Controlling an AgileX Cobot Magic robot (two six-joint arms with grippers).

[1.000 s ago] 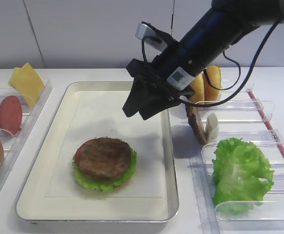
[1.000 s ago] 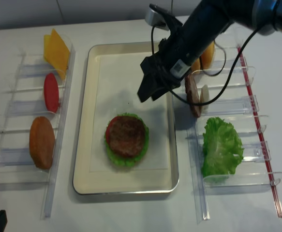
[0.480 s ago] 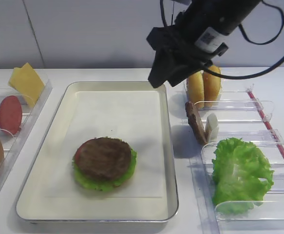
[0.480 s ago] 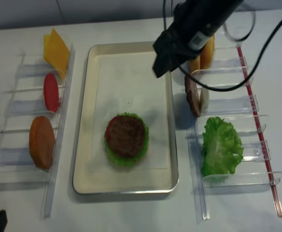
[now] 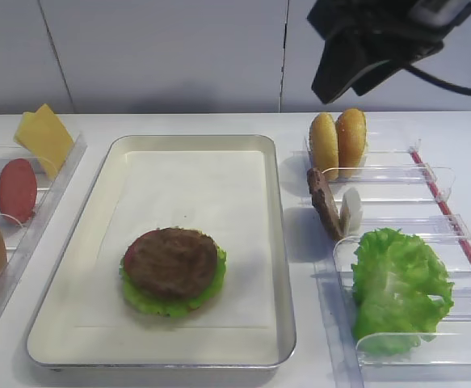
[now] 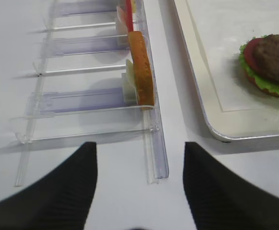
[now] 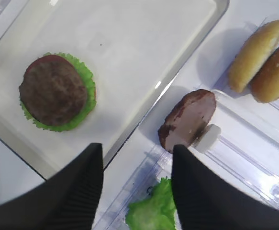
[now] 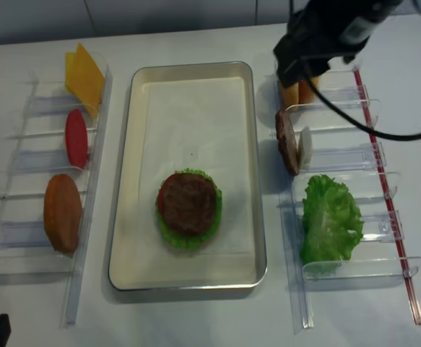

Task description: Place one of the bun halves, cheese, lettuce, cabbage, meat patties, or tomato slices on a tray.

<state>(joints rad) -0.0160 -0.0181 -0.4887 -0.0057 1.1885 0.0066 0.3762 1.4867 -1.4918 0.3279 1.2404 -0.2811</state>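
Observation:
On the silvery tray (image 5: 277,242) lies a stack of lettuce, tomato and a meat patty (image 5: 173,263) (image 7: 53,91). My right gripper (image 5: 340,81) (image 7: 137,191) hangs open and empty high above the right rack, over the gap between the tray and the rack's patty (image 7: 187,120). Behind that patty stand two bun halves (image 5: 338,141), and a lettuce leaf (image 5: 401,283) lies in front of it. The left rack holds cheese (image 5: 45,137), a tomato slice (image 5: 17,190) and a breaded patty (image 6: 141,67). My left gripper (image 6: 139,191) is open well above the table at the near left. Cabbage is out of view.
Clear plastic racks (image 8: 340,155) flank the tray on both sides, the left one (image 6: 151,143) ending just ahead of my left fingers (image 6: 58,191). A red strip (image 8: 380,166) runs along the right rack. A white wall stands behind the table.
My right gripper has risen and swung right and back, from over the tray's far right part to above the bun rack, still open. The stack on the tray has not moved.

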